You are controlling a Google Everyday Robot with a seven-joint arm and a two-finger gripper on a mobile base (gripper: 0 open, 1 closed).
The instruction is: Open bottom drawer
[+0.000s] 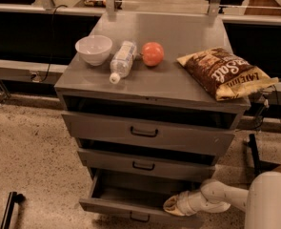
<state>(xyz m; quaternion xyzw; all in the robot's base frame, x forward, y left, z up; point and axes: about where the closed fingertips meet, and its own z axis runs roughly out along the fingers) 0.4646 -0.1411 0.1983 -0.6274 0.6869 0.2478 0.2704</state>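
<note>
Bottom drawer [112,205]: sitting lowest in the cabinet [197,140], standing pulled out with its tray showing.
Claw [174,205]: hanging low at the cabinet's right front, inside the pulled-out tray; open or closed, cannot tell.
Worktop [178,30]: topping the cabinet, carrying bowl [94,49], bottle [122,60], red fruit [152,54], chip bag [223,73].

chip bag [225,73] with large "Salt" lettering, smaller print below unreadable, end effector [171,205] at front edge of bottom drawer [106,207]
</note>
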